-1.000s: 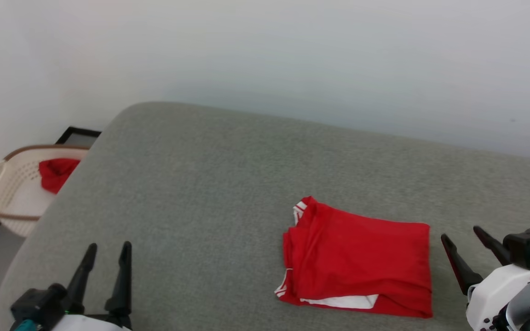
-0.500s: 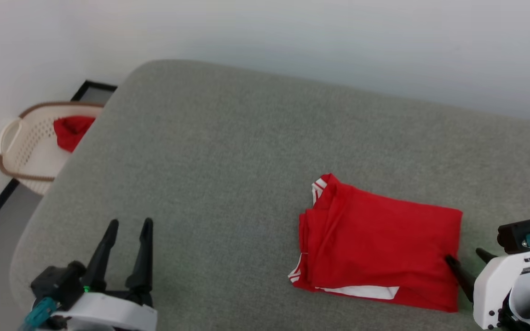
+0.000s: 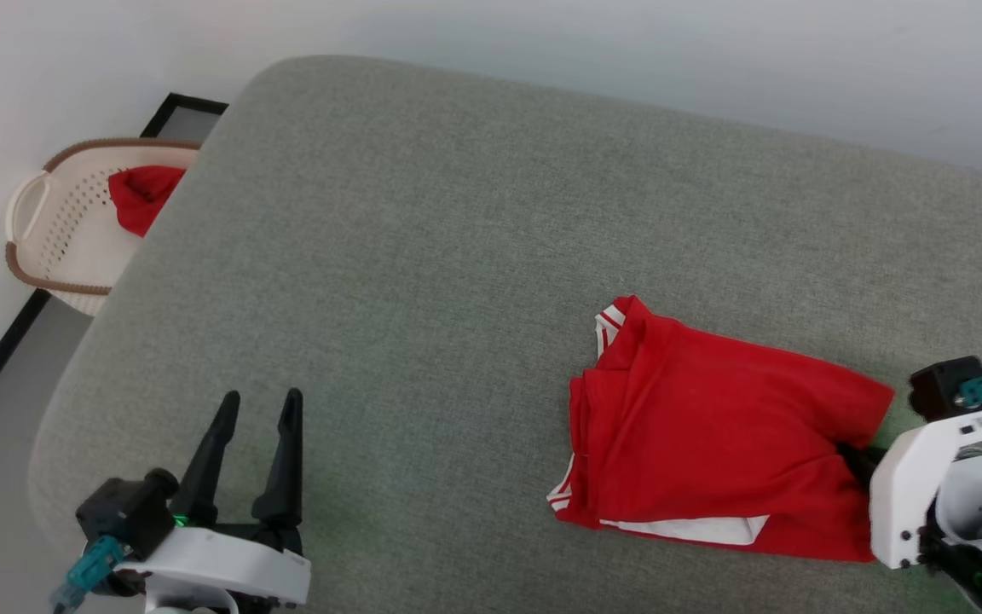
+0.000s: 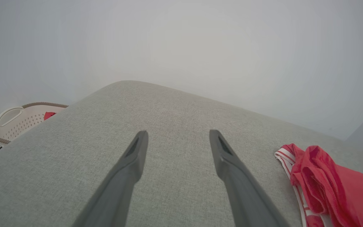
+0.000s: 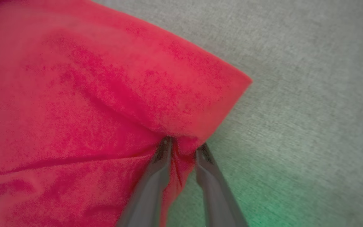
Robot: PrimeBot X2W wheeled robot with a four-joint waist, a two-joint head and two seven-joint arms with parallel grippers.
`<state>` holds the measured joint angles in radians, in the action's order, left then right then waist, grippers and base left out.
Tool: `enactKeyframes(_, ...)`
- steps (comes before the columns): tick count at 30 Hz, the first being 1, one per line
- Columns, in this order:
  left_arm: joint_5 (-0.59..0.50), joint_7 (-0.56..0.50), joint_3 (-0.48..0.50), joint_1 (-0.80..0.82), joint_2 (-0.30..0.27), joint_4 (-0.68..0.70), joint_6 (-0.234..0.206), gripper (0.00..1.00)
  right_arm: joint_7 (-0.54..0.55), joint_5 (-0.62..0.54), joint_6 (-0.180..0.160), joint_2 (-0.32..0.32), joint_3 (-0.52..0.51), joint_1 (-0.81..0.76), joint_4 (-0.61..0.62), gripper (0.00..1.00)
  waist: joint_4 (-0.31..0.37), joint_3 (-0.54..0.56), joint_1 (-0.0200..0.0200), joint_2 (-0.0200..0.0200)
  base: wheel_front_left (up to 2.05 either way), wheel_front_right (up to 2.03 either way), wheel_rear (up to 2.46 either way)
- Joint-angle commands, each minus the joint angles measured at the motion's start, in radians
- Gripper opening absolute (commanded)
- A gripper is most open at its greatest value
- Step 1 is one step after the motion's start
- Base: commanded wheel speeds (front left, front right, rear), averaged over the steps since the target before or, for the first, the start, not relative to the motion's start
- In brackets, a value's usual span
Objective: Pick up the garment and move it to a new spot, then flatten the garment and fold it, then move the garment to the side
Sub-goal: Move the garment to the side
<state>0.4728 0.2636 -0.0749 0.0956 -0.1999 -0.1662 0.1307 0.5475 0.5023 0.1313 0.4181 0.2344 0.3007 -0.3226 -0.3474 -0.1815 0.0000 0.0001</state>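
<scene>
The garment (image 3: 713, 426) is a folded red T-shirt with white striped trim, lying on the right part of the grey cushion (image 3: 414, 256). My right gripper (image 3: 854, 454) is at its right edge, fingertips tucked into the fabric. In the right wrist view the right gripper (image 5: 184, 145) is closing on a pinch of the garment (image 5: 90, 94) near its corner. My left gripper (image 3: 257, 405) stands open over bare cushion at the lower left, far from the shirt. From the left wrist, the left gripper (image 4: 176, 135) holds nothing and the garment (image 4: 332, 186) lies off to the right.
A cream laundry basket (image 3: 26, 205) with a brown rim stands on the floor past the cushion's left edge, a plain red cloth (image 3: 146, 192) inside it. The basket (image 4: 11, 121) also appears at the left in the left wrist view. A pale wall runs behind the cushion.
The head camera has tilted down, shifting the whole picture. My right gripper moved in to the garment's right edge and is closing on the fabric. The left gripper stayed open.
</scene>
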Motion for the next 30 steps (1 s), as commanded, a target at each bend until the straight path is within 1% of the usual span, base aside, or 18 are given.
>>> enactKeyframes(1,-0.005,0.0,0.002,0.002,0.001,-0.001,0.0,1.0,0.024,0.009,-0.001,-0.009,0.018,-0.022,-0.026,0.0,0.0,0.004,0.0,-0.0001,0.0,0.0,0.0)
enactKeyframes(7,-0.009,0.0,0.008,-0.008,0.001,-0.003,0.0,1.0,0.042,0.014,-0.001,0.011,0.008,0.015,0.011,0.0,0.012,0.022,0.0,-0.0001,0.0,0.0,0.0)
enactKeyframes(16,-0.021,0.0,-0.001,-0.01,-0.005,0.002,0.0,1.0,0.055,-0.004,-0.001,0.069,0.018,0.074,0.06,0.0,0.05,0.042,0.0,-0.0001,0.0,0.0,0.0)
enactKeyframes(23,-0.026,0.0,-0.007,0.013,-0.01,0.014,0.0,1.0,0.048,-0.007,-0.001,0.15,0.044,0.138,0.076,0.0,0.105,0.031,0.0,-0.0001,0.0,0.0,0.0)
enactKeyframes(30,-0.035,0.0,-0.016,0.054,-0.006,0.032,0.0,1.0,0.03,0.012,-0.001,0.243,0.074,0.215,0.08,0.0,0.178,-0.013,0.0,-0.0001,0.0,0.0,0.0)
